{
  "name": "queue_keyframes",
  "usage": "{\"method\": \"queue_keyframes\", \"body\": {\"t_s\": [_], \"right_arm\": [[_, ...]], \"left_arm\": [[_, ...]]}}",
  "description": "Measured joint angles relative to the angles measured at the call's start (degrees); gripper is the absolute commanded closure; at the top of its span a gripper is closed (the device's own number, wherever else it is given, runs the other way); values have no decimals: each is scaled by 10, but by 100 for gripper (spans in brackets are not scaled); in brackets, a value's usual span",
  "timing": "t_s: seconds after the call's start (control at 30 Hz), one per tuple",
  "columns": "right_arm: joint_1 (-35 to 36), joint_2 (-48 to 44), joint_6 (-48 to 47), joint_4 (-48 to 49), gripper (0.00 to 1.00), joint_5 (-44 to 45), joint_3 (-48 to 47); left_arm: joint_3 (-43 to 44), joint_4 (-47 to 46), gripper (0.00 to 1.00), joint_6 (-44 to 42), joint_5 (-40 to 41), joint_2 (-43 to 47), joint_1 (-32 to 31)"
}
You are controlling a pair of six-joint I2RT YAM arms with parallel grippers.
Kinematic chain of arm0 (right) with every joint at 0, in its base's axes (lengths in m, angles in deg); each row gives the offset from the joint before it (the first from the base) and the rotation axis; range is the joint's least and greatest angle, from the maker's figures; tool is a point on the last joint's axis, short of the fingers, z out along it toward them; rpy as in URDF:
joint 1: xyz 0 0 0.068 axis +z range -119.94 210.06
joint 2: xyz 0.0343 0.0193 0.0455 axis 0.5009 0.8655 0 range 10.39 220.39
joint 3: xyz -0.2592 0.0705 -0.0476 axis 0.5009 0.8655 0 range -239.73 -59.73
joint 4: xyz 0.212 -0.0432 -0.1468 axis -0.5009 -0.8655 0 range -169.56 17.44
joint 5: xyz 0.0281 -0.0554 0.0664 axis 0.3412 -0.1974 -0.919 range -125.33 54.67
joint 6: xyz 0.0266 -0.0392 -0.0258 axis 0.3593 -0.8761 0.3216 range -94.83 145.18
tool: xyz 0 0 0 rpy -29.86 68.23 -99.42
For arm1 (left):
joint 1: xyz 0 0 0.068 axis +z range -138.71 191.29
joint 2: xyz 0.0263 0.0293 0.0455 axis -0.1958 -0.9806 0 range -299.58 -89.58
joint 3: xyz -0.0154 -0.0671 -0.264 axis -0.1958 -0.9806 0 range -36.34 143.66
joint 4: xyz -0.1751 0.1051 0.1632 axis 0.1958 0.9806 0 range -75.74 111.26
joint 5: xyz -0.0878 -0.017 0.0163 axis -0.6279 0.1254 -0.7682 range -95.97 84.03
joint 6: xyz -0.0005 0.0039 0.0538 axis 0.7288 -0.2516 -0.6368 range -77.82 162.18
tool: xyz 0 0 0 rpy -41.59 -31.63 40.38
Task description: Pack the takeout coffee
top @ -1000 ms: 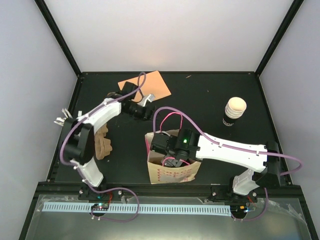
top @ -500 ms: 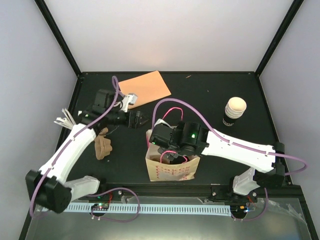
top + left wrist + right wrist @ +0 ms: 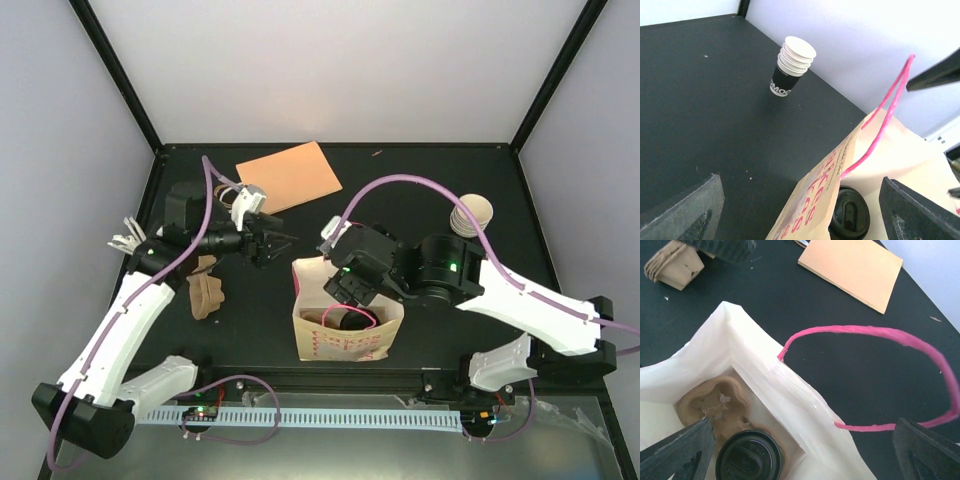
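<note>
Currently the left gripper and right gripper are both spread, empty. The stack of paper cups is seen far right, well apart from the paper bag. Risk: the pink handle may be snagged by the right gripper and the bag tipped.

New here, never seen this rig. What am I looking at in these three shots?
Two robot arms bolted at the near edge of the table, each ending in a two-finger pincer. One picture looks down from above; the other two come from wrist cameras. On the table: an open paper bag with pink handles, a stack of paper cups far right, an orange sheet, a brown pulp carrier, white sticks. Inside the bag are a dark-lidded cup and a pulp tray. The left pincer and right pincer are open, holding nothing; the right one hangs over the bag.
</note>
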Motion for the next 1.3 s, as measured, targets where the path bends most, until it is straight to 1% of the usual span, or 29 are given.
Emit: {"method": "queue_keyframes", "body": {"t_s": [0.13, 0.3, 0.43, 0.6, 0.83, 0.9, 1.07, 1.1, 1.13, 1.27, 1.3], "right_arm": [[-10, -11, -1, 5, 0, -4, -13], [-70, -36, 15, 29, 0, -3, -23], [-115, -87, 32, 61, 0, 3, -12], [-151, -150, 54, 100, 0, 31, 12], [-169, -186, 66, 137, 0, 58, 49], [-170, -186, 68, 141, 0, 60, 54], [-172, -188, 71, 147, 0, 64, 71], [-172, -189, 71, 149, 0, 65, 73], [-172, -191, 70, 151, 0, 66, 76], [-172, -197, 70, 157, 0, 71, 79], [-172, -198, 70, 159, 0, 72, 80]], "left_arm": [[3, -1, 17, -28, -29, -19, -10], [14, 0, 17, -49, -32, -48, -65], [56, 13, 19, -75, -14, -80, -124], [100, 35, 29, -106, 14, -126, -157], [146, 92, 30, -151, 71, -193, -212], [156, 104, 32, -161, 83, -206, -220], [189, 155, 46, -185, 110, -240, -232], [196, 162, 52, -188, 115, -247, -233], [202, 171, 60, -192, 120, -254, -234], [221, 200, 96, -202, 137, -275, -237], [226, 207, 98, -200, 139, -279, -237]]}}
